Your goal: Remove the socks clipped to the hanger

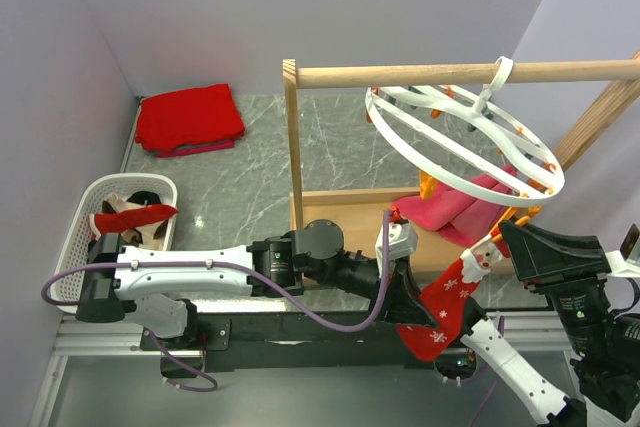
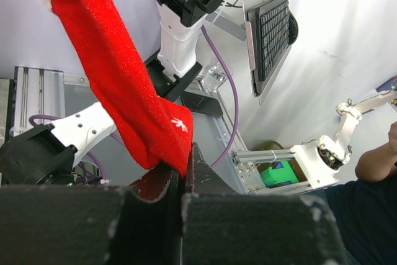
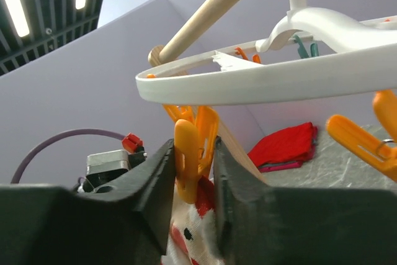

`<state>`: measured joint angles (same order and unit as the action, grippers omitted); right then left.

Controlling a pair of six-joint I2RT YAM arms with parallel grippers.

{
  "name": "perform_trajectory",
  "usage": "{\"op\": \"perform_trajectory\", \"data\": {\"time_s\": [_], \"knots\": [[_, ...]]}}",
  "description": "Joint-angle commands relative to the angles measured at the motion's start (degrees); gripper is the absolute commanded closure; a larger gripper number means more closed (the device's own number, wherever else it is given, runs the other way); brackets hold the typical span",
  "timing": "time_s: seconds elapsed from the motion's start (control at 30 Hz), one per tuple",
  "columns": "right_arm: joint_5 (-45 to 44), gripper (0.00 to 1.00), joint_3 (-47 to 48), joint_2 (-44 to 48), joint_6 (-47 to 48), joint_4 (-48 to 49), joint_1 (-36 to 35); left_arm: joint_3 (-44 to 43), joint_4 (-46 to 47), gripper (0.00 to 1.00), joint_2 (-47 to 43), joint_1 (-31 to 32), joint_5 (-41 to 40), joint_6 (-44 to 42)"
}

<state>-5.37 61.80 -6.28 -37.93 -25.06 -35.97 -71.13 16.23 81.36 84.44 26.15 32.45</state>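
Rail (image 1: pixel 400 75) and hanger (image 3: pixel 248 82) overhead; right gripper (image 3: pixel 193 153) reaches up, pinching the orange peg (image 3: pixel 185 166) above the red sock (image 2: pixel 118 72); left gripper (image 2: pixel 184 178) clamps its toe.

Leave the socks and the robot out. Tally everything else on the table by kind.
Ring hanger: 1
Wooden rail frame: 1
Basket: 1
Folded red cloth: 1
Total: 4
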Motion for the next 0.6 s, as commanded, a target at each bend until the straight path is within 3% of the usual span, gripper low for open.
{"op": "perform_trajectory", "data": {"time_s": [0.0,0.13,0.23,0.3,0.37,0.57], "knots": [[-0.5,0.76,1.4,-2.0,0.0,1.5,-0.8,0.1,2.6,0.99,0.1,-0.2,1.1,0.3],[-1.1,1.00,2.1,-2.6,0.1,0.3,-0.9,0.5,2.9,0.99,0.3,-0.2,1.2,0.4],[-0.6,1.00,2.0,-2.6,0.1,0.1,-0.9,0.5,3.0,0.99,0.5,-0.2,1.3,0.5],[-0.3,0.89,1.9,-2.4,0.1,0.1,-0.8,0.5,3.1,0.99,0.5,-0.2,1.2,0.6],[0.3,0.65,2.0,-2.2,0.1,0.1,-0.9,0.3,3.0,0.99,0.6,-0.2,1.4,0.6],[1.9,0.39,2.1,-1.5,0.5,0.1,-0.9,-0.2,5.1,0.99,1.3,-0.2,5.0,2.3]]}}
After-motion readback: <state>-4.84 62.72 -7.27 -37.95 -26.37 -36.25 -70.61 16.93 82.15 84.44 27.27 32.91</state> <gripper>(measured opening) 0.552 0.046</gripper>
